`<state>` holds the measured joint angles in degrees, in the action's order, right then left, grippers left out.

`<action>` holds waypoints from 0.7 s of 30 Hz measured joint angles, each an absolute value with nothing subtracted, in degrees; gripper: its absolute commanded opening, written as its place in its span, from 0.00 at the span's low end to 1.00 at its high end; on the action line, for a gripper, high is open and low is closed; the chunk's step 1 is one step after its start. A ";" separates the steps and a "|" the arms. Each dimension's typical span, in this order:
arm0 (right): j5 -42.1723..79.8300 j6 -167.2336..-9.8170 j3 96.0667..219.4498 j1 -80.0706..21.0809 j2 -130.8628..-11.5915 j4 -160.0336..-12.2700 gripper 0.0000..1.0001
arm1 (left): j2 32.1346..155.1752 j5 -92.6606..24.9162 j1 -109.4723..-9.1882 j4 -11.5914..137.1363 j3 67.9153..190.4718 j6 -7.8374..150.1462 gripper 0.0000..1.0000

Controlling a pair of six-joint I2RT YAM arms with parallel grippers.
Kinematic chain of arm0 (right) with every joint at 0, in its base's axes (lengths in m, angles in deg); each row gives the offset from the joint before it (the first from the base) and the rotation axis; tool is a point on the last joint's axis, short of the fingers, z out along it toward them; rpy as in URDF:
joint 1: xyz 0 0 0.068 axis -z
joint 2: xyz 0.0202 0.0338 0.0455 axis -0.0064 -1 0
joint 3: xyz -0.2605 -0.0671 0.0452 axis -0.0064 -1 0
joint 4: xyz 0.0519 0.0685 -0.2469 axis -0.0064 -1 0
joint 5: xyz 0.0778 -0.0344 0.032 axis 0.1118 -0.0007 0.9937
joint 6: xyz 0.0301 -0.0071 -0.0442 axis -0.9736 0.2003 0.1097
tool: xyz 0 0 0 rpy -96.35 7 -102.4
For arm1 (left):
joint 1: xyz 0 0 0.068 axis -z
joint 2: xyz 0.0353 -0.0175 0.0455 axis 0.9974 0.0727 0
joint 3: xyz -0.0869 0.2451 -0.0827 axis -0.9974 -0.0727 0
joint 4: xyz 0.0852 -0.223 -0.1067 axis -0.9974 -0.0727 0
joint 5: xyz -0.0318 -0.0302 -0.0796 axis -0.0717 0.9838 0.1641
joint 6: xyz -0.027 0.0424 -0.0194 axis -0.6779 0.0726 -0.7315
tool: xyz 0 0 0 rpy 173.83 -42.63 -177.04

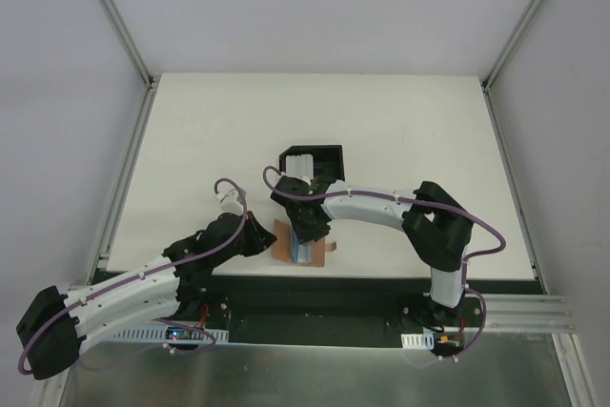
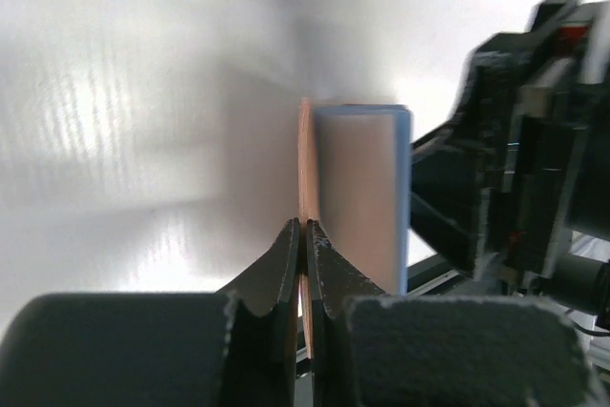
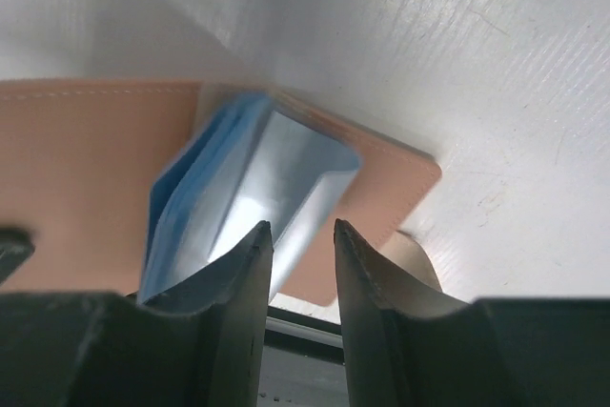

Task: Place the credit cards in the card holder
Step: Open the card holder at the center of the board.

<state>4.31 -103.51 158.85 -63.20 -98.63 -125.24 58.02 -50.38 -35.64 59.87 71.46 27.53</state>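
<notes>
The tan card holder lies open near the table's front edge, and in the right wrist view its leather spreads left with a snap tab at the lower right. My left gripper is shut on its thin left edge. The holder's own light blue and clear inner sleeves stand tilted up from it, also seen in the left wrist view. My right gripper hangs right over them, jaws a little apart, with the sleeves' near edge showing in the gap.
A black open-sided box holding something white stands just behind the card holder. The right arm crowds close to the sleeves' right side. The table's dark front rail runs directly below the holder.
</notes>
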 measured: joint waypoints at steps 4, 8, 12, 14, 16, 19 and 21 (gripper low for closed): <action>4.58 -103.47 158.63 -63.22 -98.61 -124.56 0.36 | 58.91 -50.38 -35.64 59.50 68.93 25.35 0.00; 4.90 -103.47 158.59 -63.20 -98.61 -123.88 0.35 | 59.02 -50.71 -35.64 59.08 66.85 23.23 0.00; 5.23 -103.47 158.59 -63.20 -98.61 -123.25 0.35 | 58.24 -51.54 -35.64 58.93 65.45 21.41 0.00; 5.19 -103.49 158.55 -63.20 -98.61 -123.25 0.35 | 57.82 -51.67 -35.64 58.91 65.03 20.69 0.00; 4.95 -103.51 157.89 -63.17 -98.55 -122.86 0.35 | 57.80 -51.70 -35.64 58.89 64.73 20.39 0.00; 4.40 -103.51 155.03 -62.85 -97.98 -122.24 0.37 | 57.78 -51.67 -35.64 58.87 64.66 20.30 0.00; 4.53 -103.53 153.28 -62.45 -96.86 -121.50 0.37 | 57.54 -51.67 -35.64 58.89 64.66 20.32 0.00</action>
<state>4.53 -103.53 153.28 -62.45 -96.86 -121.50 57.54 -51.67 -35.64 58.89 64.66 20.32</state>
